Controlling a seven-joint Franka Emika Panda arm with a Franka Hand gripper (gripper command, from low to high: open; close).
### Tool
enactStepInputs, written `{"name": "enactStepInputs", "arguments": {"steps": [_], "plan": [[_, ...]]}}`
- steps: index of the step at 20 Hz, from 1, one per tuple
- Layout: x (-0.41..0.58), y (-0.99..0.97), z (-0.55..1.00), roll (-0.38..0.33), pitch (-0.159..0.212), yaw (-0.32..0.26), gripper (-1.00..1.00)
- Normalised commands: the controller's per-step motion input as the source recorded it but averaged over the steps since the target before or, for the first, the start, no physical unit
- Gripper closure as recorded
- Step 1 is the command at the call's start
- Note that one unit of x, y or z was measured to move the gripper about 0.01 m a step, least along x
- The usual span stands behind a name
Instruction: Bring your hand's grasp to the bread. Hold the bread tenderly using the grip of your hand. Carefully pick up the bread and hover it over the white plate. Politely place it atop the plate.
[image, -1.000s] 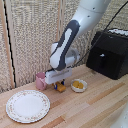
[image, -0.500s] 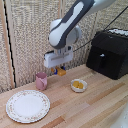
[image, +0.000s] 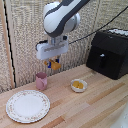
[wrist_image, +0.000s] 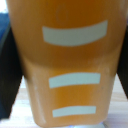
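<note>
Wooden table (image: 95, 102) below — hand (image: 53, 63) clenched on bread (image: 55, 64), mid-air; carry step. Next: swing over white plate (image: 27, 105), lower gently.

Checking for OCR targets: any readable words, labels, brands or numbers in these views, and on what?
None readable.
bread: three pale bars in the wrist view, blank, no lettering.
black appliance: no legible marking at this resolution.
pink cup, small bowl, white plate: rim pattern only, no text.

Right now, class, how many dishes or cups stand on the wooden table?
3: the white plate nearest the exterior view's left, a pink cup behind it, a small bowl toward the black box. None looks hidden.
</note>
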Motion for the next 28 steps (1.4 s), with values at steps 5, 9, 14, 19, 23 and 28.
{"name": "enactStepInputs", "arguments": {"steps": [5,9,14,19,23,28], "plan": [[0.154,1.0,-0.16,-0.027,0.035,0.0,1.0],[0.151,0.93,-0.45,-0.063,0.018,0.006,1.0],[0.185,0.69,-0.59,-0.056,0.002,0.009,1.0],[0.247,0.41,-0.49,-0.038,0.0,0.033,1.0],[0.231,0.27,-0.36,-0.058,-0.006,0.053,1.0],[0.113,0.19,-0.15,-0.054,-0.001,0.04,1.0]]}}
